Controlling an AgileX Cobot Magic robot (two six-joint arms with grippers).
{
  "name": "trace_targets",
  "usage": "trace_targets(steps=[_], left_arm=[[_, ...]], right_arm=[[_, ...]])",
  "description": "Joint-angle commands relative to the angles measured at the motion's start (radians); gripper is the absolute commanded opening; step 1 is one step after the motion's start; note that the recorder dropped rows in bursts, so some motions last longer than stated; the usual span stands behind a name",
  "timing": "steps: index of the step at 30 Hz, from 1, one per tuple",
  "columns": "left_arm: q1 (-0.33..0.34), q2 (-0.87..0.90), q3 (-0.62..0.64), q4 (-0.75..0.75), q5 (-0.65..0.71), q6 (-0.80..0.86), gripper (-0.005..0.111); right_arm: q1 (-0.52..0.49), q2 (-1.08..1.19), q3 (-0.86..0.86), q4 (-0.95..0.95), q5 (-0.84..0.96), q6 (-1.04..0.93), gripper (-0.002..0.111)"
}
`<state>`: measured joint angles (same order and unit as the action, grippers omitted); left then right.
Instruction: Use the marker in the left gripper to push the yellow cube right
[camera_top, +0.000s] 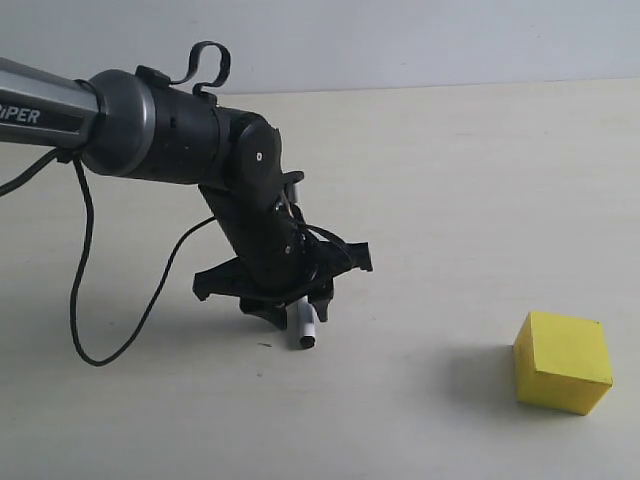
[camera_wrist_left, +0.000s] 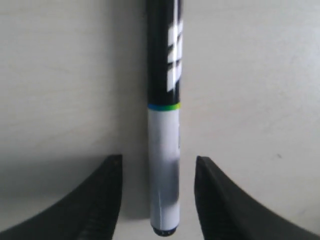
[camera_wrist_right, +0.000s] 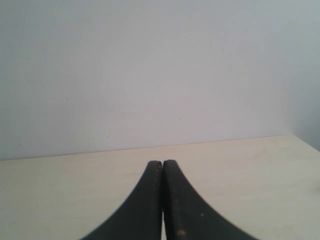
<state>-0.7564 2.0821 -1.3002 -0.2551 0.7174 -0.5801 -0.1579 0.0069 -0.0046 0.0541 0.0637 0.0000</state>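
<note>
- Reaching in from the left of the exterior view, the left gripper (camera_top: 295, 312) points down at the table (camera_top: 450, 180) with its jaws spread.
- The marker (camera_wrist_left: 164, 150) runs between the 2 fingers (camera_wrist_left: 102, 200). A gap shows on each side of its white barrel, so it is straddled, not clamped.
- In the exterior view its black-tipped end pokes out just below the claw, close to the tabletop.
- The yellow cube (camera_top: 562, 360) sits on the table well apart from the marker, off to the right.
- The right gripper (camera_wrist_right: 162, 164) has its 2 fingers pressed together with nothing between them, and it faces a pale wall (camera_wrist_right: 160, 75).
</note>
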Motion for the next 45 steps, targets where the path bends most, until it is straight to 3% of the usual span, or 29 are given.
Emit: trace_targets(steps=[1,3,5,6,11,14,18,23,45], left_arm=[[0.007,-0.094,-0.005,0.038,0.009,0.004,0.039],[-0.004,-0.153,-0.005,0.084,0.009,0.004,0.026],[-0.036,-0.227,0.009,0.188,0.0,-0.015,0.004],[-0.06,-0.269,0.028,0.271,-0.013,-0.064,0.001],[-0.198,-0.495,0.227,0.737,-0.12,-0.442,0.0],[-0.264,-0.643,0.395,0.865,-0.186,-0.573,0.0],[-0.343,-0.798,0.543,0.878,-0.168,-0.566,0.0],[-0.36,-0.904,0.624,0.878,-0.165,-0.552,0.0],[-0.36,-0.919,0.628,0.878,-0.159,-0.552,0.0]], right_arm=[[-0.005,-0.007,0.005,-0.004,-0.006,0.0,0.0],[-0.005,-0.007,0.005,-0.004,-0.006,0.0,0.0],[-0.005,-0.007,0.005,-0.004,-0.006,0.0,0.0],[-0.005,-0.007,0.005,-0.004,-0.006,0.0,0.0],[-0.005,-0.007,0.005,-0.004,-0.006,0.0,0.0],[-0.005,-0.007,0.005,-0.004,-0.006,0.0,0.0],[-0.005,-0.007,0.005,-0.004,-0.006,0.0,0.0],[-0.005,-0.007,0.005,-0.004,-0.006,0.0,0.0],[-0.005,-0.007,0.005,-0.005,-0.006,0.0,0.0]])
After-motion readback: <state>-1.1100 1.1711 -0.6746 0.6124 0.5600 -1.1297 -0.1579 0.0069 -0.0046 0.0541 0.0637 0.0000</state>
